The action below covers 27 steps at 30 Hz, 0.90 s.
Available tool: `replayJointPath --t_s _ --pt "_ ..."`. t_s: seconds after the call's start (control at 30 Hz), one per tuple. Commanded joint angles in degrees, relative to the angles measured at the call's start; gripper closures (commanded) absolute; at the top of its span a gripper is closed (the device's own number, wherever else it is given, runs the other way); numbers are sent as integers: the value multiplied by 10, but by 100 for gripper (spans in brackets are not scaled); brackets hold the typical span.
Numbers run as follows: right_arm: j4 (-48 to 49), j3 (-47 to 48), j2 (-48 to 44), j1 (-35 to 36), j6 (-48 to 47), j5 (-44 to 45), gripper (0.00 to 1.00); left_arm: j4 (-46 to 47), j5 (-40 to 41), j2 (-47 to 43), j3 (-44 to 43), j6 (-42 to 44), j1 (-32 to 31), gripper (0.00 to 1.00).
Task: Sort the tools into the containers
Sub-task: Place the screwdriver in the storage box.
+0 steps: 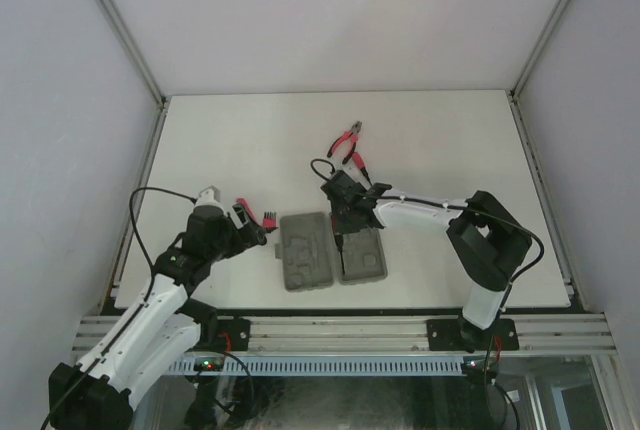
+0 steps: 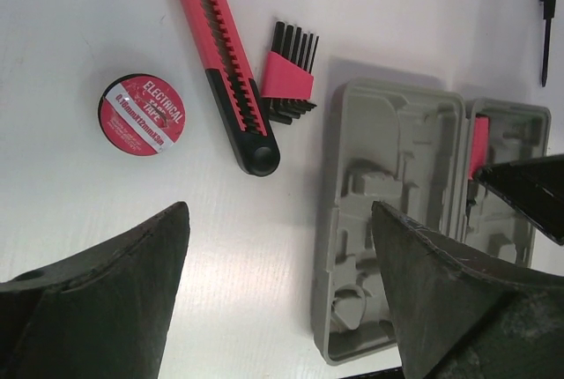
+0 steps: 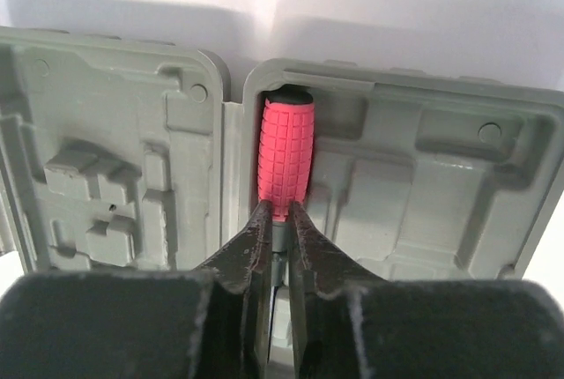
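The grey tool case (image 1: 305, 250) lies open in two halves near the front of the table. My right gripper (image 3: 280, 216) is shut on the neck of a red-handled driver (image 3: 285, 154), whose handle lies in a slot of the right half (image 3: 423, 185), beside the hinge. My left gripper (image 2: 282, 264) hangs open over bare table just left of the case (image 2: 388, 220), holding nothing. A red tape disc (image 2: 142, 115), a red-black cutter (image 2: 225, 62) and a comb-like key set (image 2: 289, 75) lie left of the case. Red-handled pliers (image 1: 348, 140) and a thin screwdriver (image 1: 358, 165) lie behind it.
White walls and metal rails enclose the white table (image 1: 450, 130). The right arm (image 1: 430, 212) stretches leftwards over the case's right half. Its black gripper (image 2: 529, 194) shows at the right edge of the left wrist view.
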<state>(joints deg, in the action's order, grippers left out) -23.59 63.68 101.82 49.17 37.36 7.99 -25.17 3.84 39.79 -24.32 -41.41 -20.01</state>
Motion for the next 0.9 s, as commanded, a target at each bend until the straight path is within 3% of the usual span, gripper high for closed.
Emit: replayJointPath --t_s 0.0,0.17,0.4,0.63,0.87 --pt "-142 15 -15 7 -13 -16 89 -9 0 -11 -21 5 -2 13" --pt "-139 59 -55 14 -32 -4 75 -37 11 -26 -40 21 -2 13" --pt "-117 65 -132 5 -54 20 65 -83 23 -38 -92 34 -2 12" --pt "-100 64 -175 -38 -95 43 60 -128 18 -40 -164 91 -2 12" --pt "-58 66 -138 -138 -162 -15 59 -169 27 -31 -228 141 -2 12"
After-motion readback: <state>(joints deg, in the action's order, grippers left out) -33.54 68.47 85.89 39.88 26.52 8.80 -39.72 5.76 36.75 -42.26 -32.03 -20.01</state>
